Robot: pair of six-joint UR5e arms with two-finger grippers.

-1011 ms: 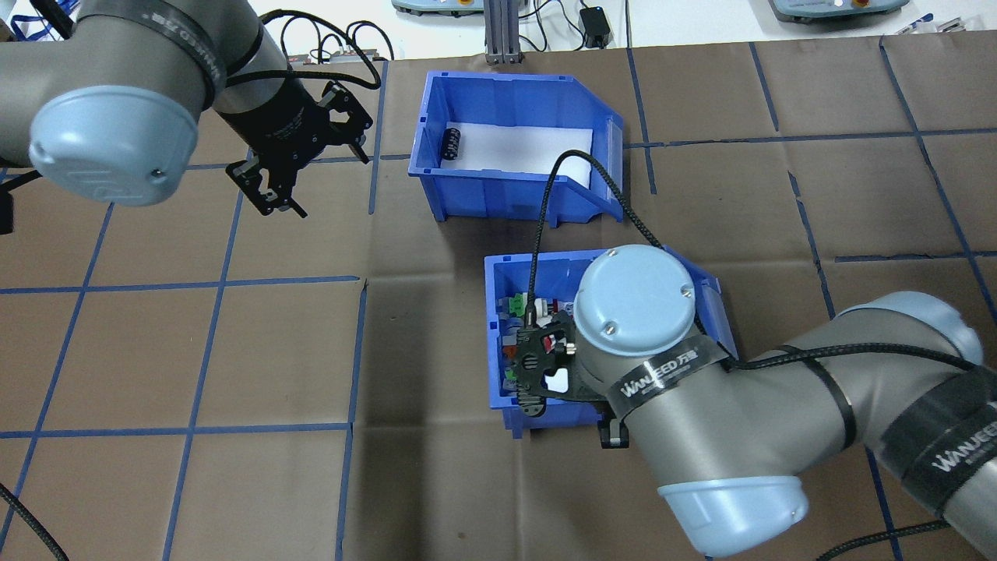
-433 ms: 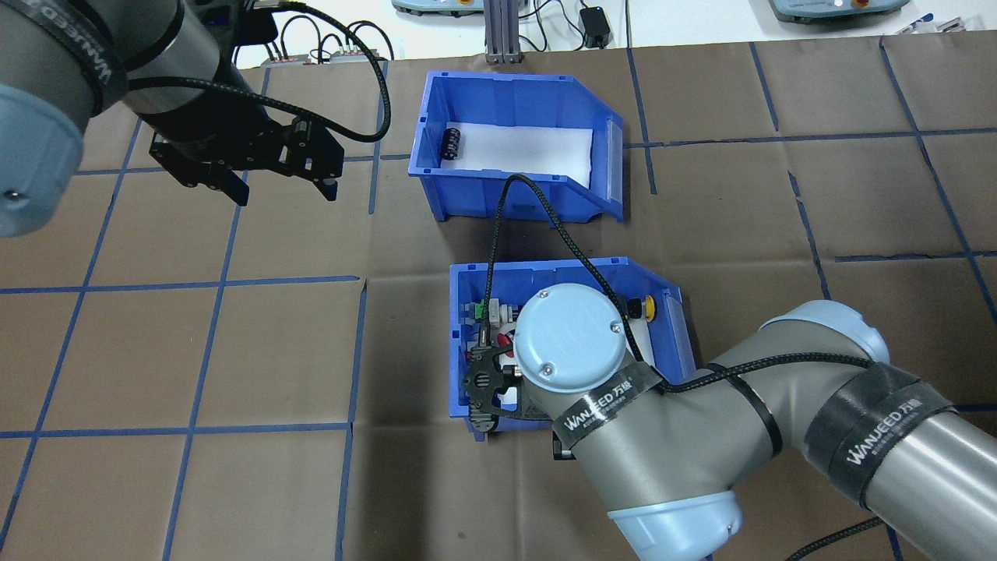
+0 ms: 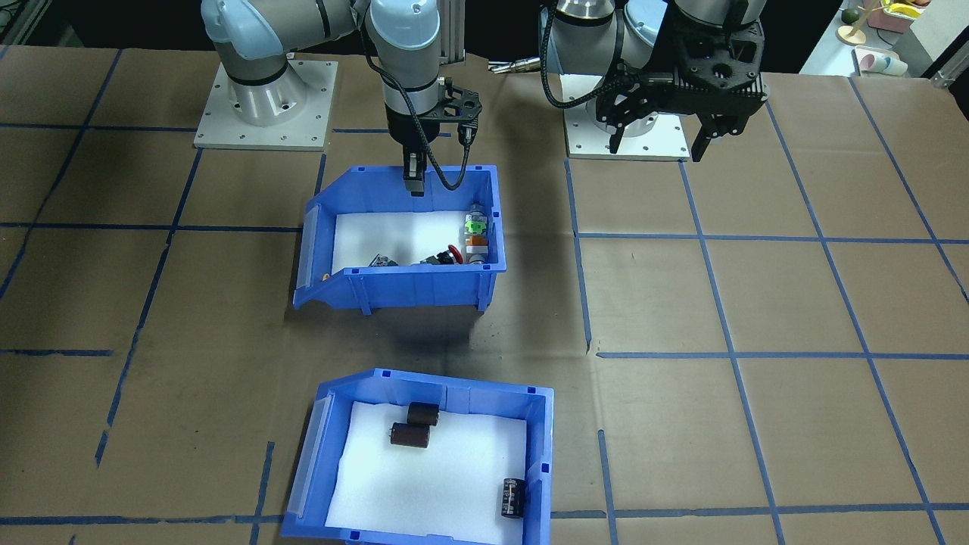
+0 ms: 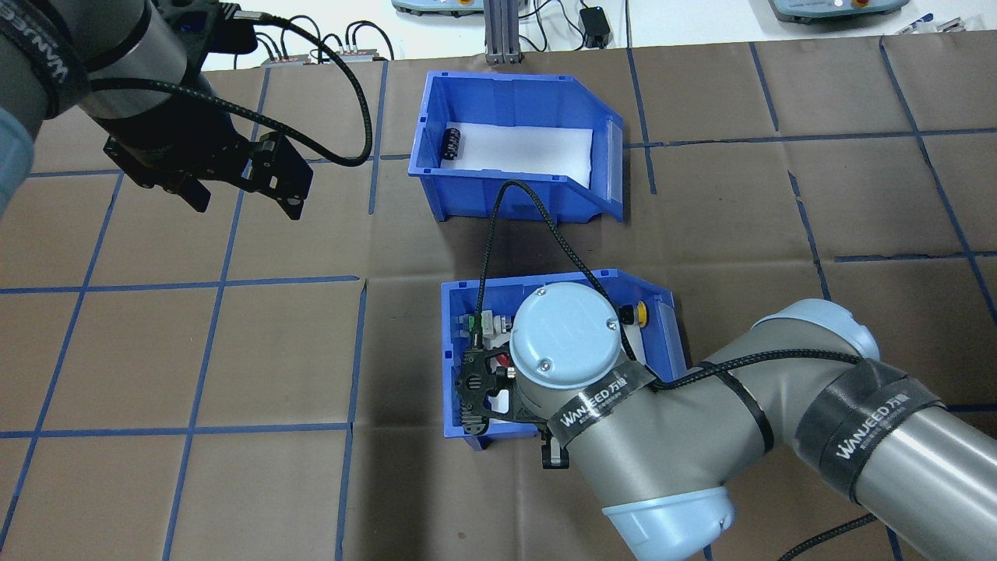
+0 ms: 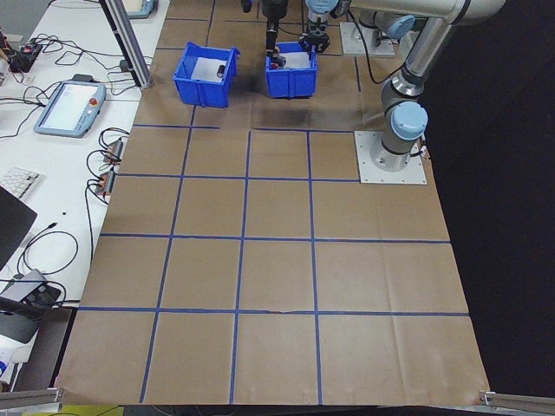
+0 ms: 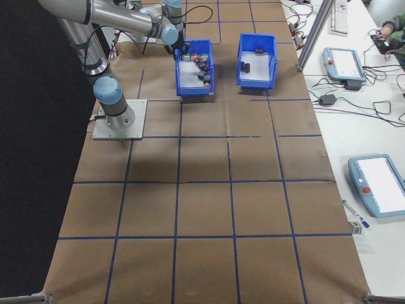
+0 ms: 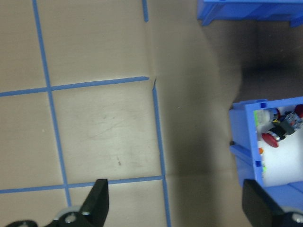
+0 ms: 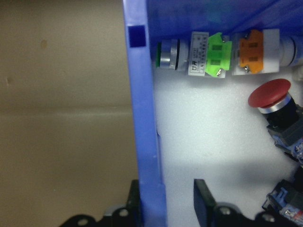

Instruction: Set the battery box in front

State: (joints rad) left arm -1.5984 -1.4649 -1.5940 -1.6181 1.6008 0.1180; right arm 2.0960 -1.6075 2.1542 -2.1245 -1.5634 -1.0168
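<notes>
On brown paper w/ blue tape grid, the battery box [image 4: 514,148] sits at the table's far side from the robot — white foam liner, three dark cells [image 3: 411,435] inside. Right gripper [image 8: 165,208] straddles the side wall of the push-button switch bin [image 4: 459,351], just beside it. Left gripper [image 3: 657,140] hovers well apart, fingers spread, holding nothing.

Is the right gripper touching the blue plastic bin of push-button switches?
Cannot tell: in the right wrist view the right gripper straddles the switch bin's wall, one finger each side; contact unclear.
</notes>
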